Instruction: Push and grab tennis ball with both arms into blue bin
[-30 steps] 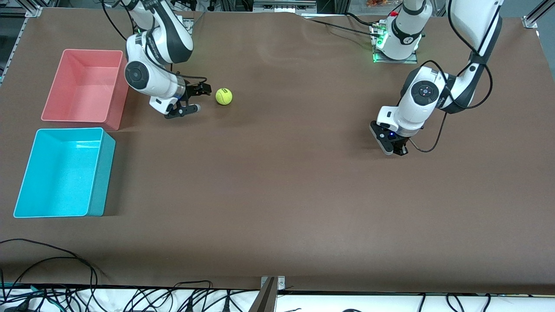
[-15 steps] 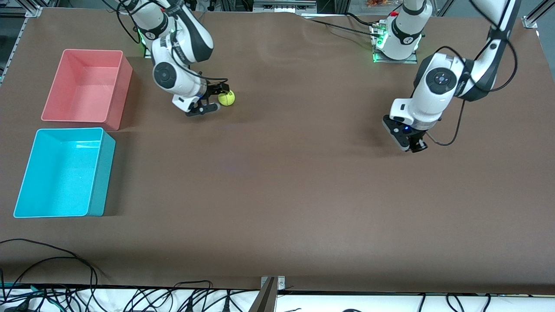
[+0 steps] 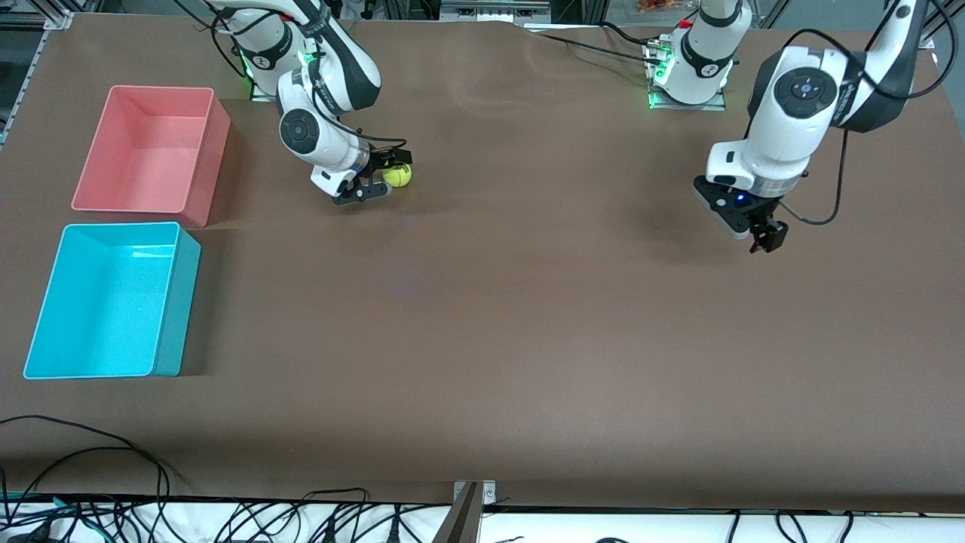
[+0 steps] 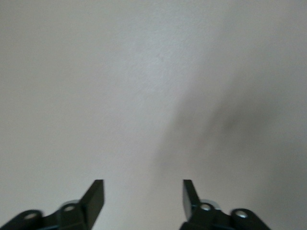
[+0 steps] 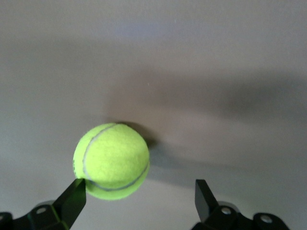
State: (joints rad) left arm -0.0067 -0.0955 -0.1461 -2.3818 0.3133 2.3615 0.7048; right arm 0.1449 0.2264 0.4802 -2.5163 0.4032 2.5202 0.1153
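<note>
Right wrist view: fuzzy yellow-green tennis ball (image 5: 111, 161) on brown bench (image 3: 490, 317), touching one finger of parted right gripper (image 5: 139, 195). Left gripper (image 4: 143, 194) fingers apart, empty.

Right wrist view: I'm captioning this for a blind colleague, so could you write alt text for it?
A yellow-green tennis ball sits on the brown table, just inside the right hand's open black fingers. It lies against one finger, with a clear gap to the other. Nothing else is visible.
</note>
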